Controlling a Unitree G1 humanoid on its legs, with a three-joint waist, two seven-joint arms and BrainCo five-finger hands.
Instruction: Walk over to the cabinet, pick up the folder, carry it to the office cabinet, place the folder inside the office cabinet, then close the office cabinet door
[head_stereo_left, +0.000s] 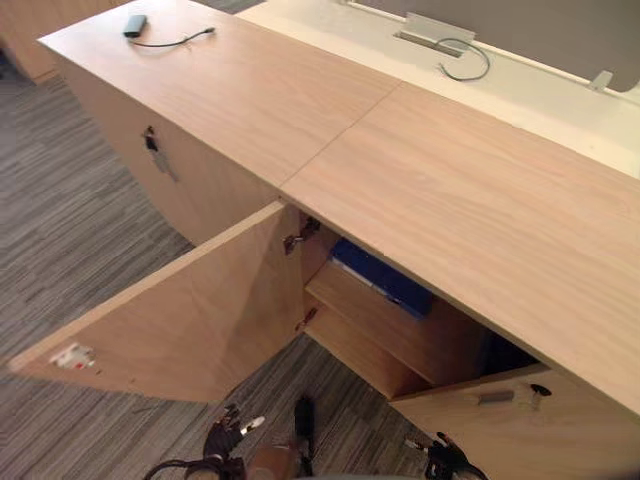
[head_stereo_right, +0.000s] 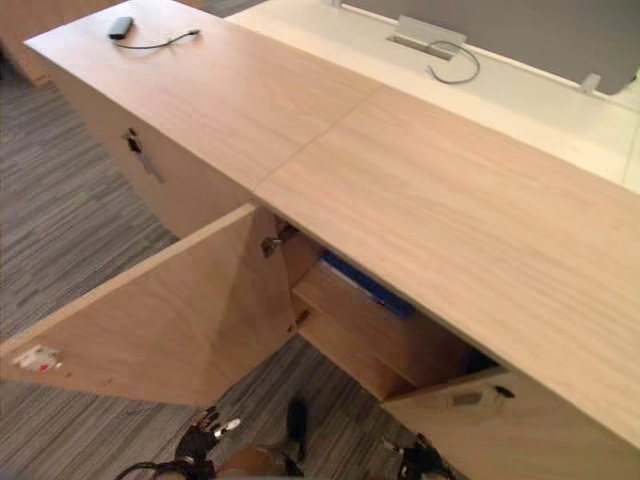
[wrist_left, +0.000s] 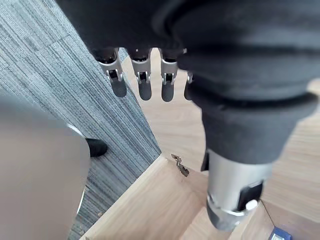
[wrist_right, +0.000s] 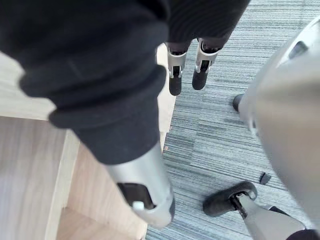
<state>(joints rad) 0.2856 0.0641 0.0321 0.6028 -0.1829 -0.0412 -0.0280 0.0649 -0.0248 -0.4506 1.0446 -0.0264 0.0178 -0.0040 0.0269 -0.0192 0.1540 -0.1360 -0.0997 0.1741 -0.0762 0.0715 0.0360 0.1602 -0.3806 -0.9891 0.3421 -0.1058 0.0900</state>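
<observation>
Blue folder (head_stereo_left: 385, 275) sits on the cabinet shelf, 2 o'clock from the open door (head_stereo_left: 190, 320); left hand (wrist_left: 141, 82) and right hand (wrist_right: 175, 82) hang slack-fingered, empty; risk: folder edge protruding could block the door, leaving it ajar.

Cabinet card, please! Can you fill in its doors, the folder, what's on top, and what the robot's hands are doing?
cabinet: long, wooden
left door: swung wide open
right door: closed
folder: blue, lying on the shelf inside
on top: small dark device with a cable
left hand: open, hanging low, holding nothing
right hand: open, hanging low, holding nothing
</observation>
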